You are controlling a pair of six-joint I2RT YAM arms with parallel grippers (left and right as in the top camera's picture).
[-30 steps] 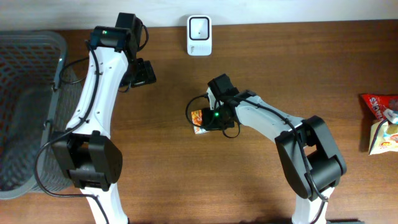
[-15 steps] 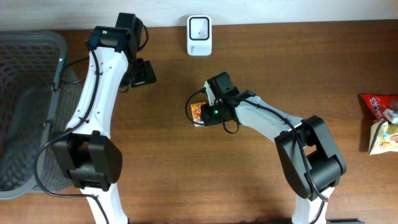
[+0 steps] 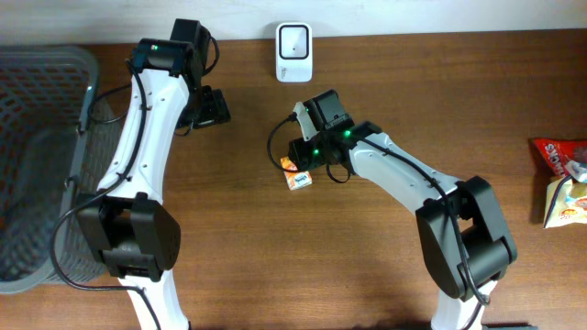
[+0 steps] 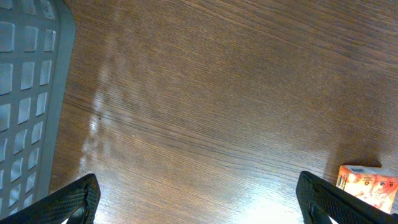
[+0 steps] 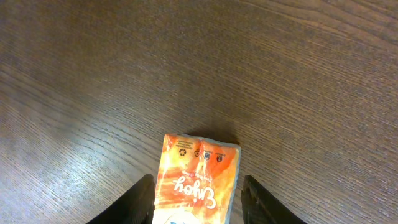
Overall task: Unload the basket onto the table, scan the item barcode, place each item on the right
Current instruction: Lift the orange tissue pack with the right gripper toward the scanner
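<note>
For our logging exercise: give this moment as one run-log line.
right gripper: open, straddling orange packet | left gripper: open, empty

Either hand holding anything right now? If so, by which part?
Nothing is held. The right hand straddles the orange snack packet lying on the table, fingers clear of its sides. The left hand is open and empty.

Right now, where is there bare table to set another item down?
The widest bare wood runs between the right arm and the snack packets at the right edge. A second patch lies at the front, between that arm and the left arm. It is crowded mid-table, where the right gripper straddles the orange carton near the scanner; the basket fills the left.
</note>
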